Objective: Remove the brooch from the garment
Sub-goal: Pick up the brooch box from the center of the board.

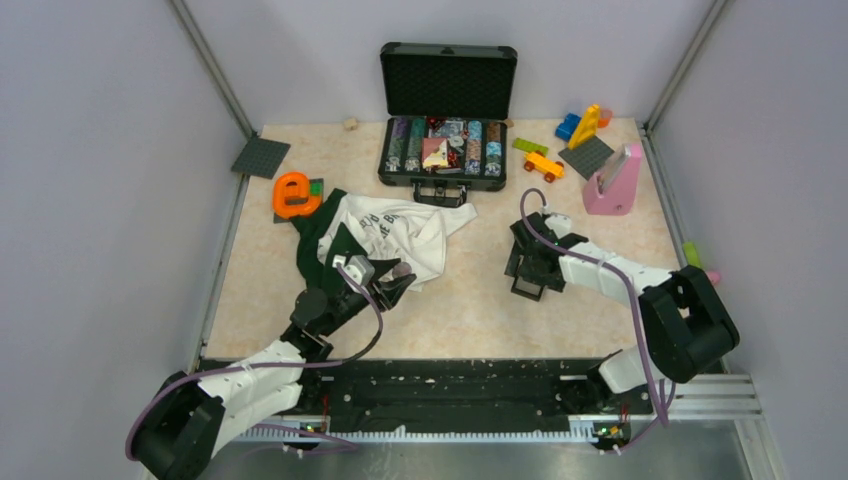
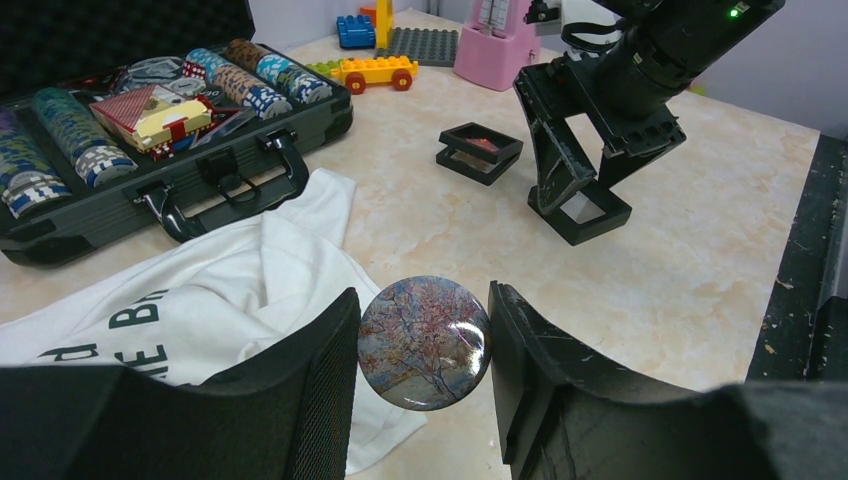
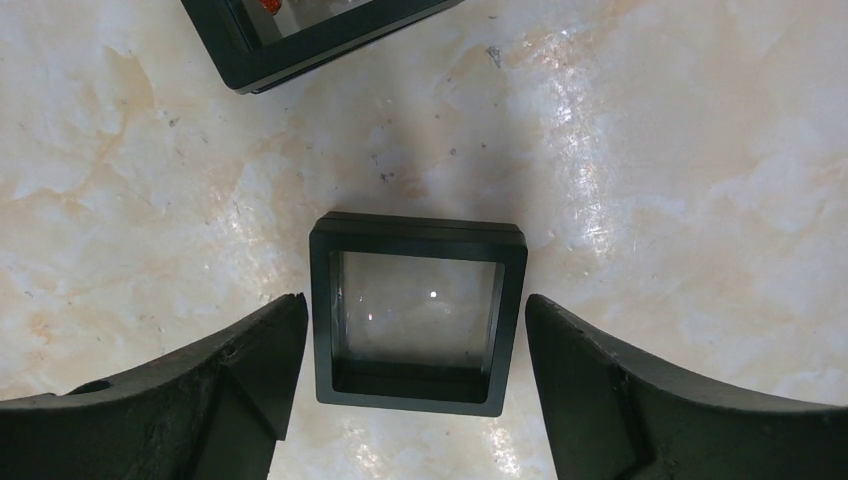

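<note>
Black left gripper (image 2: 422, 305) pinching round brooch (image 2: 424, 345), face toward wrist, no long side, only left wrist shows it, right gripper (image 3: 415, 305) open around square box (image 3: 417, 312)

You have a round badge (image 2: 424, 342) with a smooth, glossy face that catches the light. The garment (image 2: 250, 290) is soft, matt white cloth with printed lettering. The table (image 3: 650, 130) looks like polished, marbled stone with bright glare. The frame box (image 3: 417, 312) is matt black plastic around a clear, shiny window. The fingers (image 2: 320, 400) of the left gripper (image 2: 424, 335) are matt black plastic, finely ribbed inside.
</note>
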Tool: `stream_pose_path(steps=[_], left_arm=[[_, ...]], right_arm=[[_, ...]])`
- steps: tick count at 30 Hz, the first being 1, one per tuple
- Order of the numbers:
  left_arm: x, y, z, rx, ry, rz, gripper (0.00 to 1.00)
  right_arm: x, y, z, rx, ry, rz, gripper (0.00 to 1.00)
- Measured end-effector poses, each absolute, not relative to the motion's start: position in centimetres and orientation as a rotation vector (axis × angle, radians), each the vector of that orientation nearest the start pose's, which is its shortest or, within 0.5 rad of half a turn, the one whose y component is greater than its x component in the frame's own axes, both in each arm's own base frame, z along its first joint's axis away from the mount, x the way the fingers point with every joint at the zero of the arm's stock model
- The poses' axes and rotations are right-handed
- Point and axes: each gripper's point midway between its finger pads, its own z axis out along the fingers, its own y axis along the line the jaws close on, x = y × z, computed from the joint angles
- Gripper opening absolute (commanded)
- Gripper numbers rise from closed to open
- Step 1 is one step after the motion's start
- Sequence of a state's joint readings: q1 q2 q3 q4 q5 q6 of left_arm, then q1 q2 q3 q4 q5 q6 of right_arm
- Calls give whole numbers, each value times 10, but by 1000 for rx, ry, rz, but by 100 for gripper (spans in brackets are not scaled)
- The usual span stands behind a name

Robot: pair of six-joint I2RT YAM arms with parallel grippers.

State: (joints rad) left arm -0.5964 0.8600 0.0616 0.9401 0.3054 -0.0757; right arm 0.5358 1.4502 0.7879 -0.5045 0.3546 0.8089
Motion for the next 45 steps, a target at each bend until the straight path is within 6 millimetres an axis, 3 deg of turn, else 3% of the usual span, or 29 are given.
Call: stream_pose_path(steps=[13, 17, 23, 27, 32, 38, 45], left_arm=[[221, -218, 169, 629, 1358, -766, 37], [222, -218, 167, 633, 1366, -763, 37], [225, -224, 143, 664, 1461, -777, 38], [242, -234, 140, 664, 1537, -772, 38], [278, -249, 141, 641, 1615, -727, 38], [309, -255, 103, 635, 1744, -643, 38], [320, -257, 60, 645, 1864, -574, 38]], right_arm=[[266, 129, 36, 435, 2580, 42, 53], [267, 152, 58, 323, 2545, 250, 46], [259, 181, 99, 73, 2398, 593, 45], [247, 184, 109, -42, 2336, 680, 44], [240, 181, 110, -91, 2310, 715, 44], [235, 182, 105, -110, 2319, 735, 43], [237, 179, 110, -106, 2299, 734, 43]])
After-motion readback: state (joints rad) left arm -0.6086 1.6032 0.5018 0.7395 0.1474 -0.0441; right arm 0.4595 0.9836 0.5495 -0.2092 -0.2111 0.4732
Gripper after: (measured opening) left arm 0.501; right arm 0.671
